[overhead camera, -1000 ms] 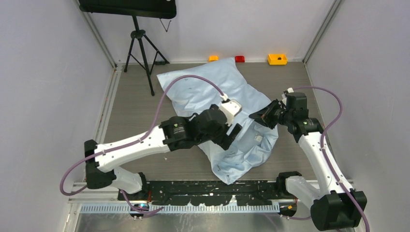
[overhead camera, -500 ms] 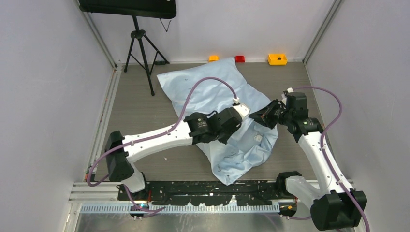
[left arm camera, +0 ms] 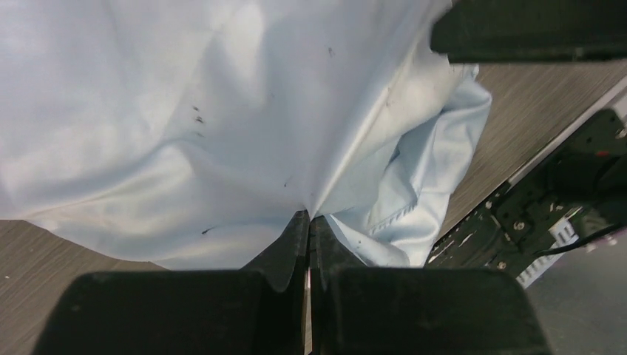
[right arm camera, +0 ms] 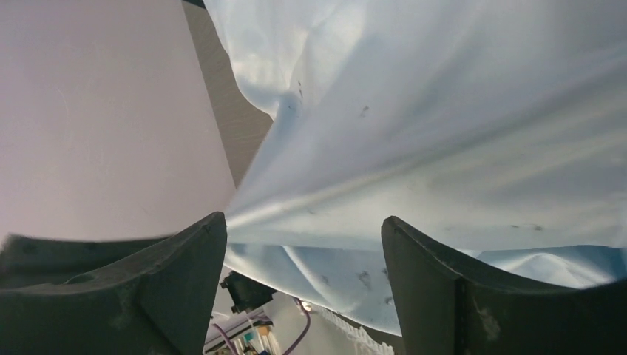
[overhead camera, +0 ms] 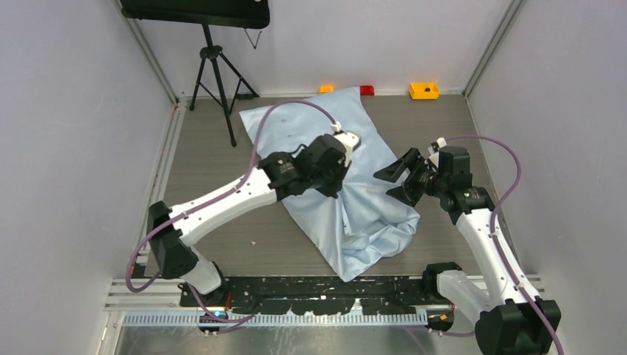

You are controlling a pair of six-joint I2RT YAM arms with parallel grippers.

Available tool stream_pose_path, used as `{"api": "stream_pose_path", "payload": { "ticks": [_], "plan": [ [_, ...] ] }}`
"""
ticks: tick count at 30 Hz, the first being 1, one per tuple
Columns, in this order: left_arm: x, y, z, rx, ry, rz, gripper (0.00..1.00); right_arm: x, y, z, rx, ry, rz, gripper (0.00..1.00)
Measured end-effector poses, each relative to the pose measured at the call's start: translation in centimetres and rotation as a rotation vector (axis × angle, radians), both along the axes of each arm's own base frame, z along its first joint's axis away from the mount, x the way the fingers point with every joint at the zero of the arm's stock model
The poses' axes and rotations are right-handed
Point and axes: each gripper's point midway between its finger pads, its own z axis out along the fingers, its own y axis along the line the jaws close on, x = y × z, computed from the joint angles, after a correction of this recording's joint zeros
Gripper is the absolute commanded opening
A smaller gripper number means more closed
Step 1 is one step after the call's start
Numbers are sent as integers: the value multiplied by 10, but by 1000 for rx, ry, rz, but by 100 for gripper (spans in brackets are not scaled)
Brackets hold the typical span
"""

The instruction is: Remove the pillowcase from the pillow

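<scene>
The light-blue pillowcase point(overhead camera: 347, 214) lies crumpled from the back middle of the table down to the front. The pillow does not show; the fabric covers everything there. My left gripper point(overhead camera: 336, 191) is over the sack's middle, shut on a pinched ridge of the cloth. In the left wrist view the gripper point(left arm camera: 309, 219) has its jaws together, and the pillowcase point(left arm camera: 185, 111) fans out from their tips. My right gripper point(overhead camera: 390, 185) stands open at the sack's right edge. In the right wrist view the gripper point(right arm camera: 303, 233) has its jaws wide apart, with the pillowcase point(right arm camera: 444, 111) stretched beyond them, ungripped.
A black tripod point(overhead camera: 214, 81) stands at the back left. An orange block point(overhead camera: 326, 89), a red block point(overhead camera: 367, 90) and a yellow bin point(overhead camera: 424, 90) line the back wall. The black base rail point(overhead camera: 318, 292) runs along the front edge. Walls close in on both sides.
My left gripper has shut on the pillowcase and moved back and left, pulling the cloth taut. My right gripper has opened and let go of the fabric's right edge.
</scene>
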Motion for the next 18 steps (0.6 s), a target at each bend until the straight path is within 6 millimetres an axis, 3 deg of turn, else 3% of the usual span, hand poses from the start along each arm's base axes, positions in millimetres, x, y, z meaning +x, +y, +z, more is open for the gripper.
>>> {"api": "stream_pose_path", "payload": {
  "ticks": [7, 13, 18],
  "plan": [
    [35, 29, 33, -160, 28, 128, 0, -18, 2, -2, -22, -45, 65, 90],
    [49, 48, 9, -163, 92, 192, 0, -38, 5, -13, -80, -76, 151, 91],
    [54, 56, -11, -132, 124, 219, 0, -63, 25, -39, -137, -28, 271, 92]
  ]
}}
